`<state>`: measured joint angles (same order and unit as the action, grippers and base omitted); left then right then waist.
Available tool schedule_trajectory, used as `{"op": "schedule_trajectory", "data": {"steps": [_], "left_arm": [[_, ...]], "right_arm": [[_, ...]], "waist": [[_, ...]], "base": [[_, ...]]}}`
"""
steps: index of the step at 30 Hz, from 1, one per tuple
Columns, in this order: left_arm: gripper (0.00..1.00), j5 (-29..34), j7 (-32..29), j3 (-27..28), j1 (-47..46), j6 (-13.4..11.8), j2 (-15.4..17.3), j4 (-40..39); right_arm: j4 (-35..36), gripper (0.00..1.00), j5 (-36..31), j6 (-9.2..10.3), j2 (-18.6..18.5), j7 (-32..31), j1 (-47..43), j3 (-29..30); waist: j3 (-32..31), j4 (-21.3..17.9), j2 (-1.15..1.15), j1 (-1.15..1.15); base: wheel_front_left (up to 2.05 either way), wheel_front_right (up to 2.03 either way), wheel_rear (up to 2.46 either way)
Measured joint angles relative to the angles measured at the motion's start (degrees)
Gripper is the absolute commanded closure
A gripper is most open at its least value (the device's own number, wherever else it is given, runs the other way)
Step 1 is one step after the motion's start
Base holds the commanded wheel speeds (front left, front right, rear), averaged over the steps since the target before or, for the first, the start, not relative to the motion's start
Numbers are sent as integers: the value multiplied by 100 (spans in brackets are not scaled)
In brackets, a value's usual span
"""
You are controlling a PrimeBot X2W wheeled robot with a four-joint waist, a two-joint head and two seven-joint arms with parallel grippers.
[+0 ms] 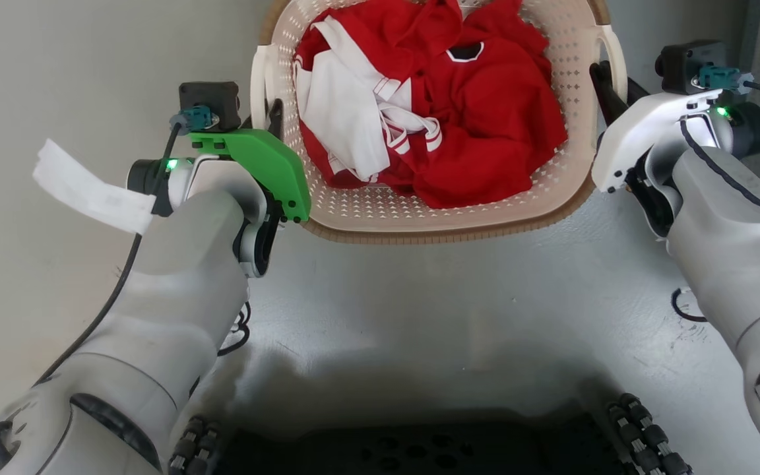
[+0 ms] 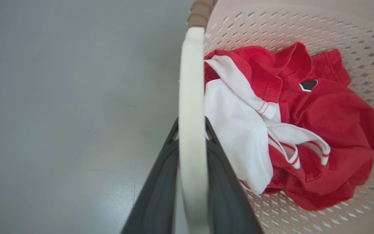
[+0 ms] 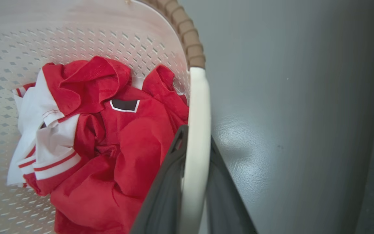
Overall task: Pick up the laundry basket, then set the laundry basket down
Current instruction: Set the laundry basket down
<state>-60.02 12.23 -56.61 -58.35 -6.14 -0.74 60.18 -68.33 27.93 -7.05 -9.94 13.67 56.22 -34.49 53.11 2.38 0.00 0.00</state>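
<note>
- Closest are two pale arms, the left arm and the right arm, reaching out over the grey floor.
- Between them is the laundry basket, with red and white clothes inside. I cannot tell if it rests on the floor or hangs just above it.
- Left jaws pinch the left handle, one finger on each side.
- Right jaws pinch the right handle the same way.
- It looks light. Its plastic is stiff but thin, so it may bend a bit.
- Those smooth loops look like the best places to hold. Both sides should rise together, or it may tip or slip.
</note>
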Motion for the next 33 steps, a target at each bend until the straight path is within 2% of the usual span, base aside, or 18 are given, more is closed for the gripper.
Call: {"op": "schedule_trajectory", "data": {"steps": [1,4,18,33], "left_arm": [[0,-34,9,-8,0,0,2,-18],[0,-42,44,-54,-7,-60,174,-7],[0,-330,43,-240,79,-69,163,62],[0,-539,-8,-446,416,-96,186,120]], "right_arm": [[0,0,-14,0,-11,2,1,-18],[-98,0,-71,1,-103,-10,-5,-90],[-201,0,-77,1,-84,-7,-186,-149],[-276,0,-76,0,-58,11,-543,-191]], "waist": [[-3,4,0,0],[-17,20,0,0],[-345,71,0,0],[-1198,74,0,0]], "base": [[0,0,0],[0,0,0],[0,0,0],[0,0,0]]}}
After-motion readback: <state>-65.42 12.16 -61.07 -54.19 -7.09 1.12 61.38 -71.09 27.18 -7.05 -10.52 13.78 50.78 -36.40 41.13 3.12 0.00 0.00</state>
